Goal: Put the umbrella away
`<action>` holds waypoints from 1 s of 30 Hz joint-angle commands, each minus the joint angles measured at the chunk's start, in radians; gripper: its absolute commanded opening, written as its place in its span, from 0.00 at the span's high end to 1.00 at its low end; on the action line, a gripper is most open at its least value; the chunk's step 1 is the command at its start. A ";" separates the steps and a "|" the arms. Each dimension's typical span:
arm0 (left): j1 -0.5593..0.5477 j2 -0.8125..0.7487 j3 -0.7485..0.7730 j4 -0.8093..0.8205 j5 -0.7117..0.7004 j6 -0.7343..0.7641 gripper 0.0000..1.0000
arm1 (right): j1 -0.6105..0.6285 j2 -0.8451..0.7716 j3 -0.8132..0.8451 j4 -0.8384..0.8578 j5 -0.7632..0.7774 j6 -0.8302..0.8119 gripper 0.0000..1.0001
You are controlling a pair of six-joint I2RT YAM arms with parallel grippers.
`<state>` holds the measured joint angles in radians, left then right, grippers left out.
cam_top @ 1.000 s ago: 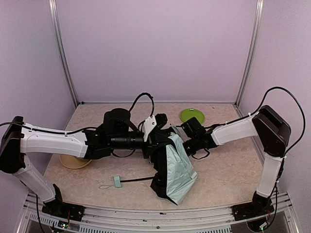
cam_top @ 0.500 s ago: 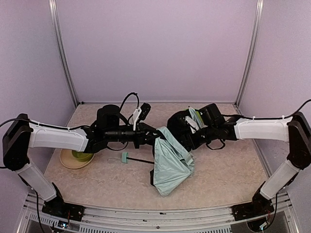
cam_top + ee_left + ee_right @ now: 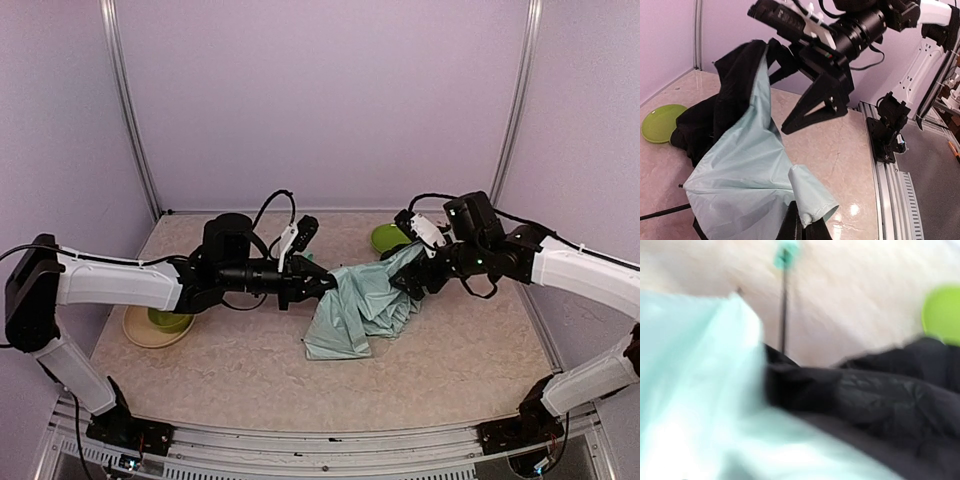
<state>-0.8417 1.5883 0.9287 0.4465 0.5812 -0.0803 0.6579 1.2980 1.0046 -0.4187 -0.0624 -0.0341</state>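
Gathering the canopy looks to be the current step.
Counter [image 3: 460, 360]: marbled.
Umbrella [image 3: 355, 310]: mint fabric, black lining, slumped mid-counter.
Left gripper [image 3: 326, 285]: at umbrella's left edge, clamped on a fabric corner.
Right gripper [image 3: 412, 278]: at umbrella's right edge, jaws spread wide.
Next move, likely: regrasp there and bundle the fabric.
Writing: none legible.

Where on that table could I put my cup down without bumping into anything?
The near strip between the umbrella and the front rail is bare, as is the near right corner. The middle is crowded: left claw and right claw at the umbrella, green plate behind, bowl on the left.
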 commanded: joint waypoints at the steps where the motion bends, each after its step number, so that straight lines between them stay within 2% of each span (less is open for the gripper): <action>1: -0.032 -0.057 0.012 -0.031 0.041 0.081 1.00 | -0.004 -0.100 0.041 0.035 -0.229 -0.047 0.13; 3: -0.037 -0.071 0.009 -0.029 0.037 0.086 1.00 | 0.003 -0.135 0.001 0.155 -0.408 0.005 0.26; 5: -0.041 -0.079 0.009 -0.031 0.032 0.096 1.00 | 0.036 -0.160 -0.079 0.308 -0.543 0.066 0.33; 10: -0.050 -0.090 0.018 -0.046 0.024 0.110 1.00 | 0.127 -0.143 -0.193 0.523 -0.593 0.165 0.42; 18: -0.067 -0.095 0.029 -0.071 0.035 0.141 1.00 | 0.189 -0.029 -0.179 0.566 -0.559 0.186 0.38; 22: -0.074 -0.103 0.030 -0.089 0.049 0.162 1.00 | 0.187 -0.020 -0.184 0.549 -0.509 0.155 0.32; 23: -0.075 -0.105 0.030 -0.095 0.052 0.167 1.00 | 0.186 -0.019 -0.186 0.547 -0.495 0.148 0.33; 27: -0.079 -0.109 0.030 -0.100 0.045 0.172 1.00 | 0.189 0.008 -0.185 0.571 -0.573 0.167 0.56; 30: -0.080 -0.106 0.030 -0.096 0.043 0.172 1.00 | 0.189 0.026 -0.194 0.620 -0.638 0.190 0.61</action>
<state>-0.9134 1.5051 0.9325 0.3485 0.6064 0.0734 0.8379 1.2968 0.8120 0.1303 -0.6128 0.1303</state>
